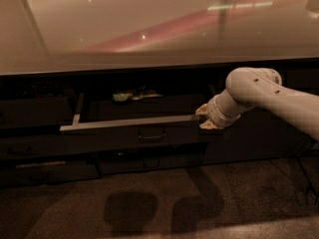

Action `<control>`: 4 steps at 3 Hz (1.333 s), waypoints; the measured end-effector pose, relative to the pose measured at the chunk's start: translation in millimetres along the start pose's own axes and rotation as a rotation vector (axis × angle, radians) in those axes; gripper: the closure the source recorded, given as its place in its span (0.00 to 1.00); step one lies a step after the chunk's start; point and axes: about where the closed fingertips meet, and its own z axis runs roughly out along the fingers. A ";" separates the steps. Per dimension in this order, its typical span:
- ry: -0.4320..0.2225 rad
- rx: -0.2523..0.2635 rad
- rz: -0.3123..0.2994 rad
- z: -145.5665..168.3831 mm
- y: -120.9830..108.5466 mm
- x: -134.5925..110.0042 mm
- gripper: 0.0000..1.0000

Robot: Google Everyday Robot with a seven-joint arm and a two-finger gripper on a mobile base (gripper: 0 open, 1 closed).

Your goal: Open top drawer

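step: pull drawer (119, 134) out | drawer: under counter (149, 39), top row, partly open | gripper (204, 118): at drawer front's right end, fingers narrow, seem to pinch the front panel | tip: pull straight back, level; off-centre grip may skew it, handle (151, 136) is safer

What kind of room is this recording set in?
Probably a kitchen or break area: pale countertop over dark cabinetry, the top drawer pulled open, the gripper at its right end.

Hand (204, 117) at top drawer (124, 136) right end, below countertop (149, 34).
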 end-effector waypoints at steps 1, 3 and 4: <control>-0.004 -0.001 -0.009 0.8 10.9 -0.9 1.00; -0.006 -0.001 -0.017 -6.1 16.7 -3.7 1.00; -0.001 0.047 -0.021 -41.5 9.4 -12.7 1.00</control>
